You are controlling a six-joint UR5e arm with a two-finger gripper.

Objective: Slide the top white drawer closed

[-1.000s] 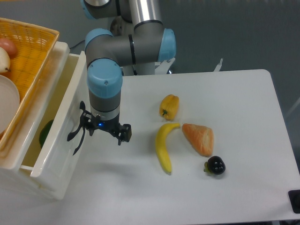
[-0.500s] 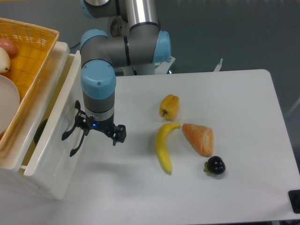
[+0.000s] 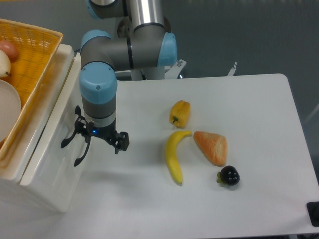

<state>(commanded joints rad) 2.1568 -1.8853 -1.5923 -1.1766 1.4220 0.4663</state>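
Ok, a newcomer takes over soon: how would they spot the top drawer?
Start at the orange basket on the left. The top drawer is the glossy white box right below it, by the hand. Its curved black handle faces the table.

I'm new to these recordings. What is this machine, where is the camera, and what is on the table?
One fixed camera looks down from above the table. The grey and blue machine is a robot arm; its two-finger gripper sits at the front of the top white drawer, by its curved black handle. It holds nothing that I can see. On the white table lie a yellow pepper, a banana, a piece of bread and a dark round fruit. An orange wicker basket sits on top of the drawer unit.
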